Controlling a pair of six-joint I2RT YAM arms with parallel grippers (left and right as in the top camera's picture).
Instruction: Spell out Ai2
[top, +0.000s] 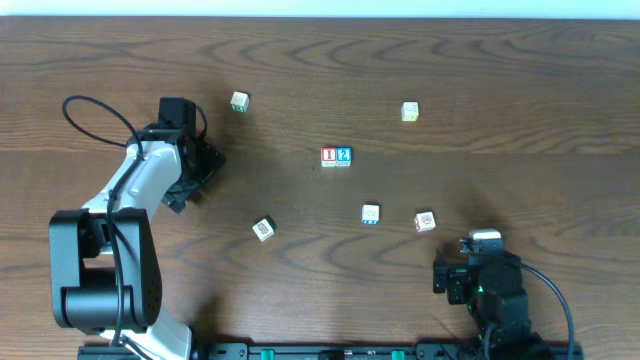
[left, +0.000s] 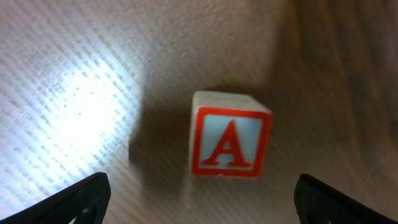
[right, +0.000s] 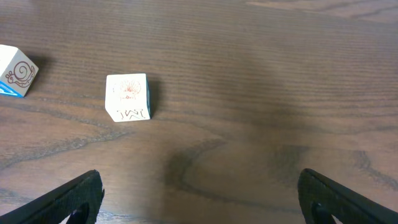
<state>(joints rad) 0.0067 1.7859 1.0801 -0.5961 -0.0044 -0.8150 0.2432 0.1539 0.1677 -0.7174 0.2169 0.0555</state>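
A white block with a red letter A (left: 229, 143) lies on the table just ahead of my left gripper (left: 202, 202), whose fingers are wide open and empty. In the overhead view the left gripper (top: 196, 170) covers that block. A red "1" block (top: 328, 156) and a blue "2" block (top: 343, 155) sit side by side, touching, at the table's centre. My right gripper (right: 199, 199) is open and empty, near the front right edge (top: 470, 280).
Loose picture blocks lie about: one far left (top: 239, 101), one far right (top: 410, 111), one front centre-left (top: 263, 229), and two front right (top: 370, 213) (top: 425, 221). The latter two show in the right wrist view (right: 128, 97) (right: 17, 70). A cable (top: 100, 110) loops behind the left arm.
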